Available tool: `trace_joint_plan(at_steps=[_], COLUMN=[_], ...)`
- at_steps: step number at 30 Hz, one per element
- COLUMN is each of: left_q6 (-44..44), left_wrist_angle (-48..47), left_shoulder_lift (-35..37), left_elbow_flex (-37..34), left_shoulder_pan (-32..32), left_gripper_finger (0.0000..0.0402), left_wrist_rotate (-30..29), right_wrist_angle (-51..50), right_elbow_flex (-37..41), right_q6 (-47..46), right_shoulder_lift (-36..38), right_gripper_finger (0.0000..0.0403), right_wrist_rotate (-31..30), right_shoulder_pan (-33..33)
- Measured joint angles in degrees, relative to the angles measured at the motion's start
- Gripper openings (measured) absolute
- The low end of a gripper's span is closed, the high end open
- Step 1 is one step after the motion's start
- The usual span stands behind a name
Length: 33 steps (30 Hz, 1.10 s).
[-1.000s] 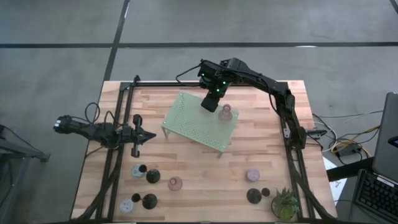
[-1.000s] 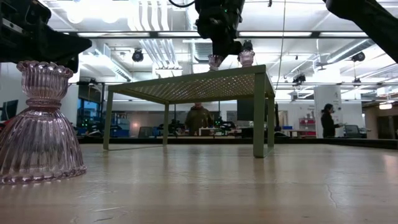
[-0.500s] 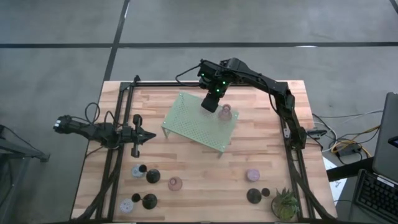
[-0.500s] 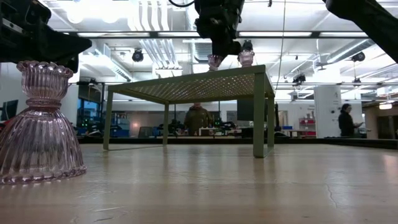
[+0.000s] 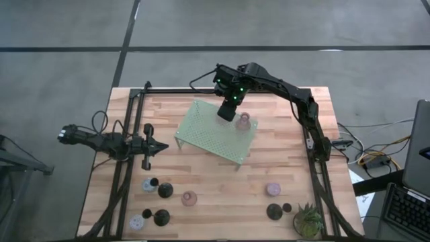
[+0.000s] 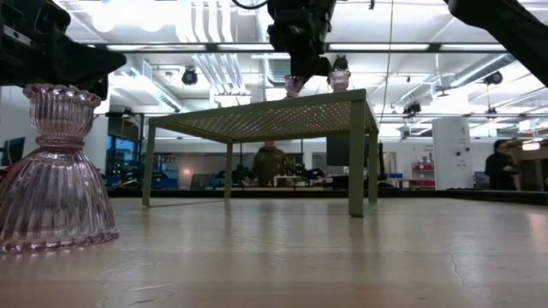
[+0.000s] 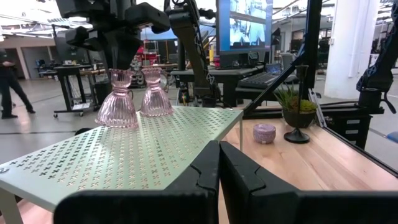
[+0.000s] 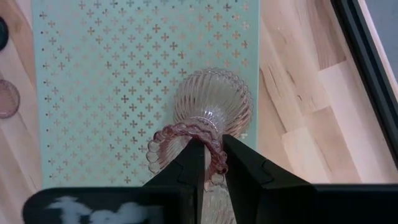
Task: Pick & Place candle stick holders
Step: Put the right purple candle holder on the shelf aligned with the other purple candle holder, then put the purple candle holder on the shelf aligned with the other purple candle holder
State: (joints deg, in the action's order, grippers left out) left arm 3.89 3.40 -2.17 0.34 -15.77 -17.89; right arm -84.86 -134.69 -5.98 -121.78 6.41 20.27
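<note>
— Placement, is that the step we're on?

— I'd say so. The right gripper [image 5: 228, 111] sits over the pale green stand [image 5: 201, 131], its fingers nipped on the scalloped rim of a pink glass holder [image 8: 186, 149] — the wrist view shows the rim pinched between them, the gap only as wide as the glass wall. A second pink holder [image 5: 244, 121] stands just beside it on the stand.

— Is the held one down?

— From the left wrist both pink holders look to rest upright on the perforated top, near the far edge, though I can't be sure the base is fully seated.

— And the other arm?

— The left gripper [image 5: 149, 146] waits at the table's left side, fingers shut, holding nothing.

— So what next?

— My guess: spread the fingers, then lift straight up — any sideways drag could tip the holder into its neighbour. After that, several holders remain on the table's near side, black, lavender and pink
</note>
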Motion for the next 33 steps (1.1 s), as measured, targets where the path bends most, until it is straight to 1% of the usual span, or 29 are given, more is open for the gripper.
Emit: trace_joint_plan(at_steps=[10, 19, 25, 33], left_q6=[0.0, 0.0, 0.0, 0.0], left_wrist_angle=[0.0, 0.0, 0.0, 0.0], left_shoulder_lift=[0.0, 0.0, 0.0, 0.0], left_elbow_flex=[0.0, 0.0, 0.0, 0.0], left_shoulder_pan=[0.0, 0.0, 0.0, 0.0], left_gripper_finger=[0.0012, 0.0012, 0.0012, 0.0012], left_wrist_rotate=[0.0, 0.0, 0.0, 0.0], right_wrist_angle=[1.1, 1.3, 1.2, 1.0], right_elbow_flex=[0.0, 0.0, 0.0, 0.0], right_q6=[0.0, 0.0, 0.0, -0.3], right_shoulder_lift=[-0.1, 0.3, 1.1, 4.3], right_gripper_finger=[0.0114, 0.0153, 0.0162, 0.0152], right_wrist_rotate=[-0.2, -0.1, -0.1, 0.1], right_shoulder_pan=[0.0, 0.0, 0.0, 0.0])
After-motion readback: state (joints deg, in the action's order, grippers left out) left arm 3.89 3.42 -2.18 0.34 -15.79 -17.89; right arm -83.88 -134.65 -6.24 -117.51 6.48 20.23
